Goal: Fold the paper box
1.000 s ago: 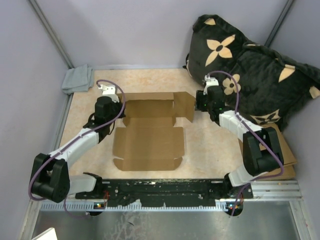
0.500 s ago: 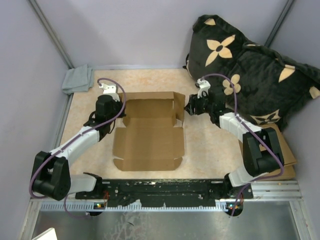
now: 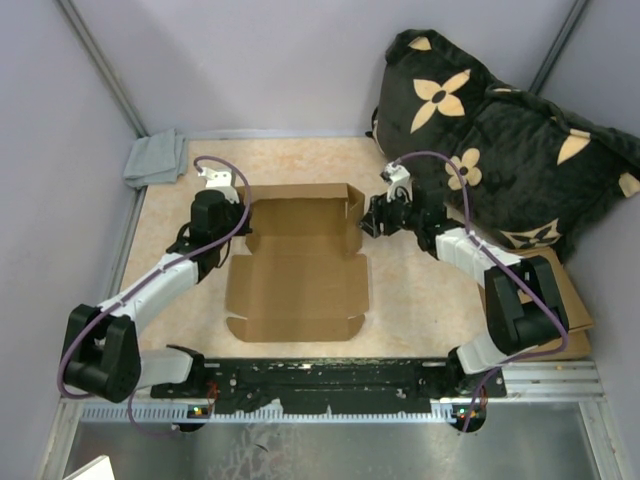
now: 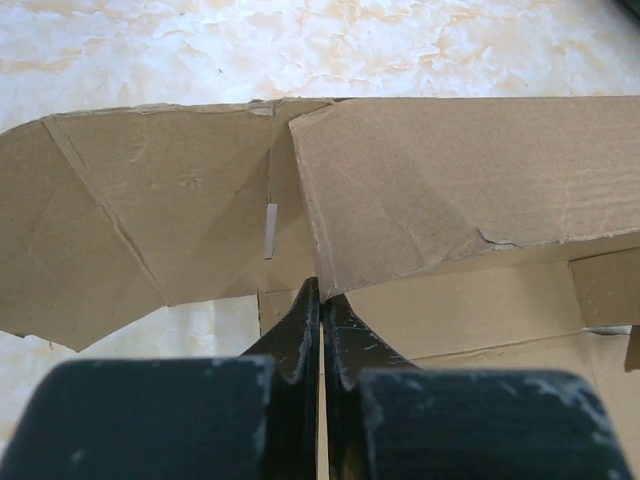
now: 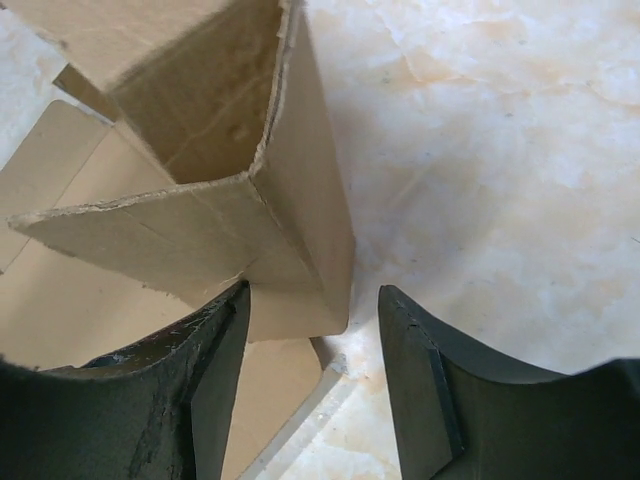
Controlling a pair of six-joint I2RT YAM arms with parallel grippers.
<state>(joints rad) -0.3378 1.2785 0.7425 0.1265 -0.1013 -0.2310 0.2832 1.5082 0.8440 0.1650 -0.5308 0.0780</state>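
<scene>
The paper box (image 3: pixel 300 285) lies open in the middle of the table, its base panel flat and its far wall and right-hand flap raised. My left gripper (image 3: pixel 243 225) is at the box's far left corner; in the left wrist view (image 4: pixel 320 290) its jaws are pressed together on the edge of a standing cardboard panel (image 4: pixel 450 180). My right gripper (image 3: pixel 366 222) is open at the far right corner. In the right wrist view (image 5: pixel 315 300) the raised flap (image 5: pixel 300 220) stands between the jaws, against the left finger (image 5: pixel 215 370).
A dark pillow with tan flowers (image 3: pixel 500 130) fills the far right. A grey cloth (image 3: pixel 155 158) lies in the far left corner. A smaller brown cardboard piece (image 3: pixel 572 300) lies at the right edge. A black rail (image 3: pixel 320 375) runs along the near edge.
My right gripper has moved left and turned the box's raised right-hand flap inward. The left arm has not moved.
</scene>
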